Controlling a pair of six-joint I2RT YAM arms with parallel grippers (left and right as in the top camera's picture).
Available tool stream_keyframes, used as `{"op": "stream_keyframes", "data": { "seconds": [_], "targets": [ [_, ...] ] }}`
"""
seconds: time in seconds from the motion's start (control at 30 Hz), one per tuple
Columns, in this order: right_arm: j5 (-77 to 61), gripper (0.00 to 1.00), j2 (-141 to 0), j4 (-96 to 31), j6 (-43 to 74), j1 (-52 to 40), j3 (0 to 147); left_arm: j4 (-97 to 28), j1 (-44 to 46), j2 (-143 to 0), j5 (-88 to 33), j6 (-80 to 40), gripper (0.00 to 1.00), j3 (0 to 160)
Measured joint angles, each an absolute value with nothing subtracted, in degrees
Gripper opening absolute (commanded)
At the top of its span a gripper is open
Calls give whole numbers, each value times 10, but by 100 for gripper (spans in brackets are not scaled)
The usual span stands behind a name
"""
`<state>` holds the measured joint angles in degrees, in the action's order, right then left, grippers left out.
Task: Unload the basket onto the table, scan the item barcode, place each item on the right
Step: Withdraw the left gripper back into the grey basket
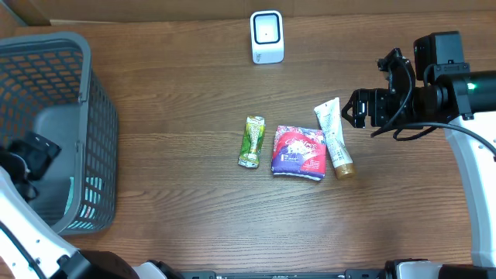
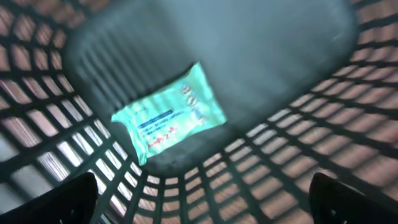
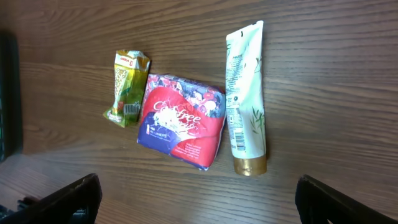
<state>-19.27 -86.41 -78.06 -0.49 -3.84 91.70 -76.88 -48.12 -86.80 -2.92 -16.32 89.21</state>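
Work surface: dark brown wood-grain table (image 1: 178,101), 5 items lying on it.
L edge: grey plastic mesh basket (image 1: 93,139). Far side, approx. centre: small white box-shaped scanner (image 1: 267,36), upright. Centre row, L to R: green foil sachet (image 1: 251,142); purple-and-red soft pack (image 1: 299,152) just beside it; white plastic tube w/ gold cap (image 1: 334,136) just beside pack, cap toward near side.

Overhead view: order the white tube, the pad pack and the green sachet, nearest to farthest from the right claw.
1. white tube, just beside the right claw.
2. pad pack, middle of the row.
3. green sachet, far end of the row.
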Motion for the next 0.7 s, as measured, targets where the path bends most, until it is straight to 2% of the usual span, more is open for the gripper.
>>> {"op": "stream_keyframes", "data": {
  "seconds": [0.33,0.53,0.7],
  "targets": [
    [-192,100,-864,-780,-11,-39,917,-596,-508,-875,-34,-161,100,690],
    [-193,100,-864,-775,-11,-38,917,-517,-508,-913,-35,-154,100,643],
    [-192,100,-864,-771,-11,-38,917,-511,-508,-971,-39,-113,100,636]
  ]
}}
